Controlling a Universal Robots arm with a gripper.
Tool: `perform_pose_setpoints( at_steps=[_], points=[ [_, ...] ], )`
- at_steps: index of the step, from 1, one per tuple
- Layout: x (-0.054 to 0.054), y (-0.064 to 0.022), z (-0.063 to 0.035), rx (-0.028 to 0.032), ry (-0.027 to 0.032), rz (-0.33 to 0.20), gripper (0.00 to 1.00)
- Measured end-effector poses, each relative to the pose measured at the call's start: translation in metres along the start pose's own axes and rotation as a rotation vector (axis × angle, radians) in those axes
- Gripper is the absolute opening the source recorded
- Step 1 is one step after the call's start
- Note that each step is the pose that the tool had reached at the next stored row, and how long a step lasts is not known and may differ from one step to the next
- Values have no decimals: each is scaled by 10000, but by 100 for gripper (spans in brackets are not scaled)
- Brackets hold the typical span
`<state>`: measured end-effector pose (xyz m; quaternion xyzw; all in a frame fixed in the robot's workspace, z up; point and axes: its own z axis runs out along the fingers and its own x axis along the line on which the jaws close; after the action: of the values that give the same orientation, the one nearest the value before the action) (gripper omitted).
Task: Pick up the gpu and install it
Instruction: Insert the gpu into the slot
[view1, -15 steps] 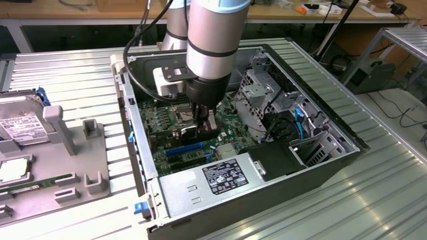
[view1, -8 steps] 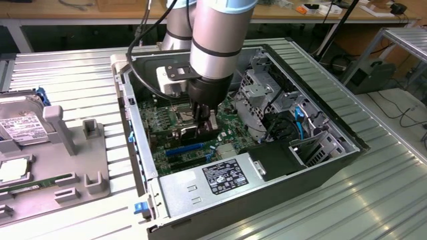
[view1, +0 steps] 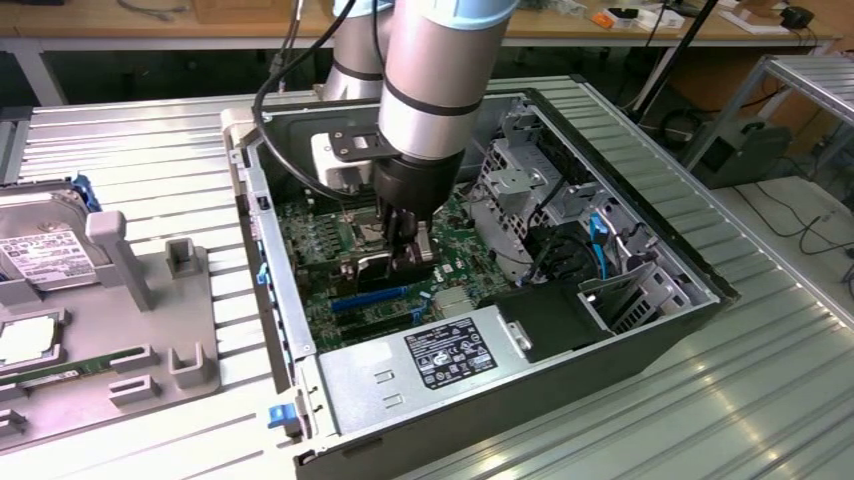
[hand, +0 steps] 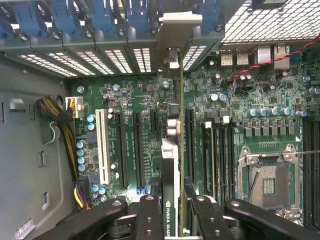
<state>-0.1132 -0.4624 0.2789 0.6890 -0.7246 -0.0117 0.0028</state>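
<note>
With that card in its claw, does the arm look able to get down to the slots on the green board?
Probably yes. The claw grips the gpu edge-on, already inside the open computer case. In the wrist view nothing lies between the card and the motherboard slots; the cables sit off to one side.

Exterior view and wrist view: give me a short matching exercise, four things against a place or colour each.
Things:
1. gpu
2. hard drive
3. white slot
4. power supply

Descriptions:
A. on the grey holder outside the case
B. edge-on between the tool's fingers, above the motherboard
C. grey box with a black label
D. longest pale connector on the motherboard

Pairs: 1-B, 2-A, 3-D, 4-C
</note>
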Motion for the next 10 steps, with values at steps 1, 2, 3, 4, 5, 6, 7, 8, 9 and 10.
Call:
perform_pose_setpoints(
  at_steps=[1,2,3,4,5,6,7,8,9,10],
  points=[
    [0,0,0,0,0,0,27],
    [0,1,0,0,0,1,27],
    [0,1,0,0,1,1,27],
    [0,1,12,2,-5,1,27],
    [1,7,34,3,-1,2,27],
    [2,21,86,4,-1,2,27],
    [3,30,107,4,-1,1,27],
    [3,39,122,5,-2,1,27],
    [5,58,143,8,-5,-3,27],
    [6,65,149,8,-6,-4,27]
  ],
)
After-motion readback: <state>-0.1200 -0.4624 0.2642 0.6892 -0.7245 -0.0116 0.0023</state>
